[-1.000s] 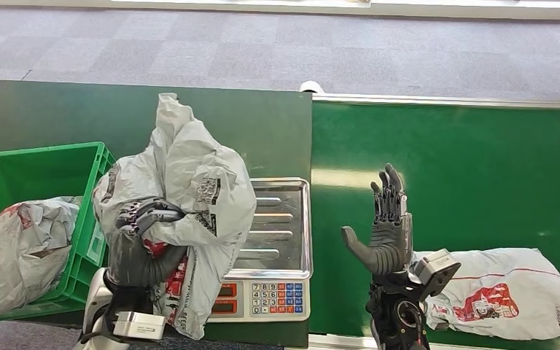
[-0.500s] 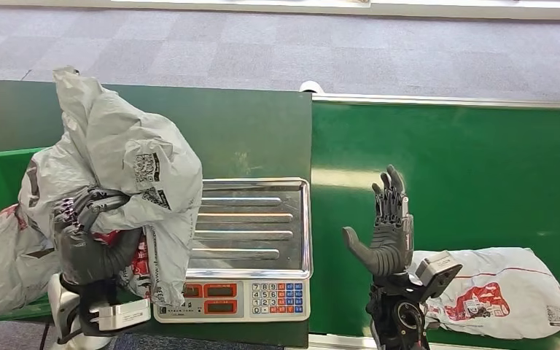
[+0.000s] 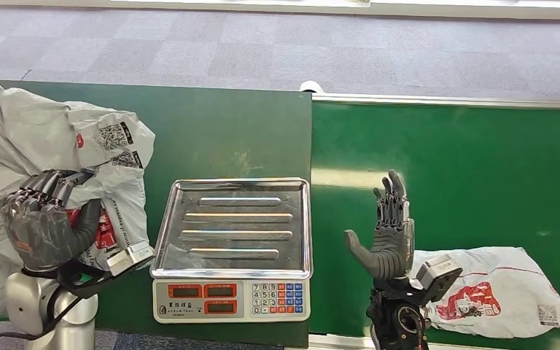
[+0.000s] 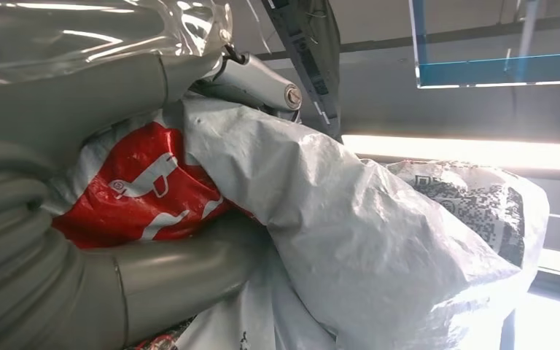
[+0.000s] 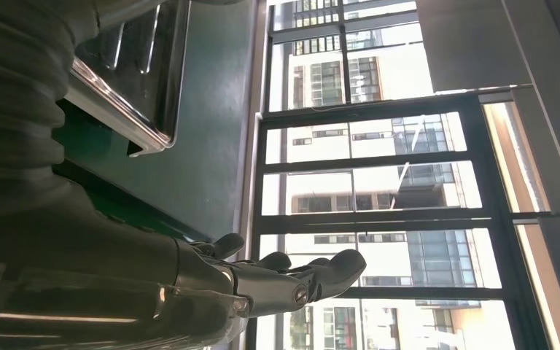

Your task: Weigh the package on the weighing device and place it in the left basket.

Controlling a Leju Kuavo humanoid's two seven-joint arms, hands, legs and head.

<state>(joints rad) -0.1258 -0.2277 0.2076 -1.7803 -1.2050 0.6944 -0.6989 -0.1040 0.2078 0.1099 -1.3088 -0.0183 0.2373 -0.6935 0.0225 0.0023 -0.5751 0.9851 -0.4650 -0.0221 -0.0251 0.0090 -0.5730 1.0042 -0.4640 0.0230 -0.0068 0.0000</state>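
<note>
Table [image 3: 248, 138] edge: left hand [image 3: 44, 226] grips package [image 3: 58, 153].

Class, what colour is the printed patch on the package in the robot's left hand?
Red with white markings, on the package; clearest in the left wrist view.

Setting: parcel-sorting or logistics test station inside an office-type building. Evidence: electronic weighing scale [image 3: 232, 248] with steel pan and keypad at 6 o'clock on a dark green table [image 3: 211, 131]; green conveyor belt [image 3: 467, 175] with a metal edge rail from 1 to 4 o'clock; grey poly mailer bags with QR labels, one at 9 o'clock [image 3: 80, 168], one at 4 o'clock on the belt [image 3: 503, 292]. Grey carpet tiles [image 3: 262, 51] at 12 o'clock. Right wrist view: tall windows [image 5: 379, 182] facing a multi-storey building.
</note>
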